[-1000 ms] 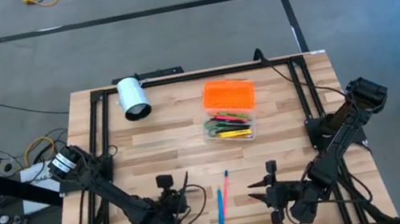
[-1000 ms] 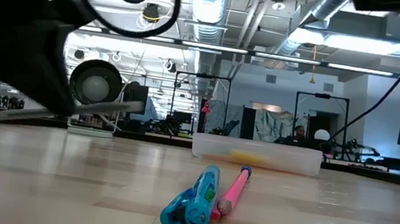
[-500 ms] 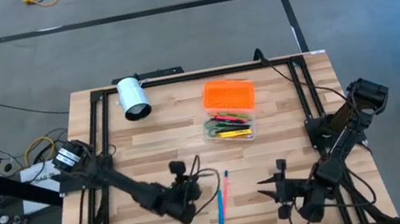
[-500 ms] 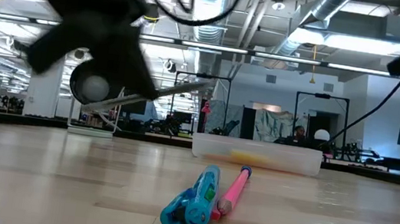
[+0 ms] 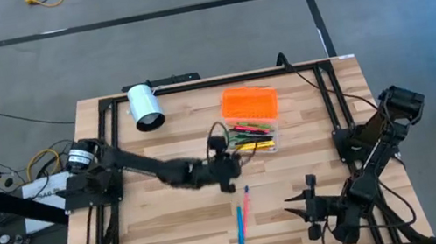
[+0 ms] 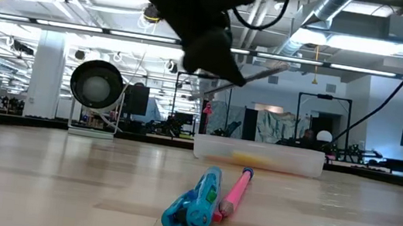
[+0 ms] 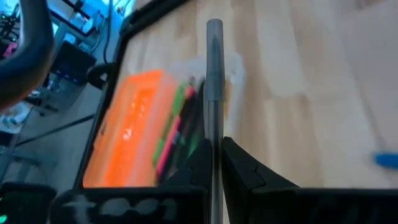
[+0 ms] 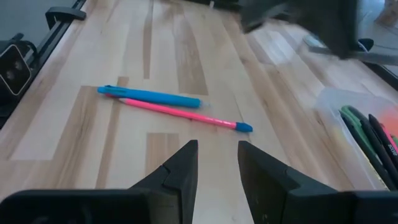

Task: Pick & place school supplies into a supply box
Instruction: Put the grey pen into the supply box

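High view first: the left gripper reaches across the middle of the wooden table, right at the near edge of the clear plastic pencil case with its bright orange lid flipped open on the far side. Left wrist view gives the grip: the two dark fingers are pressed together on a thin grey pen, which sticks straight out ahead of them, its tip showing past the case's clear body. Inside that body lie green, pink, black and yellow pens, packed side by side. From table level, the left arm hangs above the wood with the grey pen slanting out of its fingers, clear of the table, the case behind it.

Near the front edge, a chunky blue pen and a slim pink pencil lie just beside each other, almost touching. The right gripper sits low, well to the right of that pair, jaws spread and holding nothing, pointing at them. A white cylinder rests at the far left.
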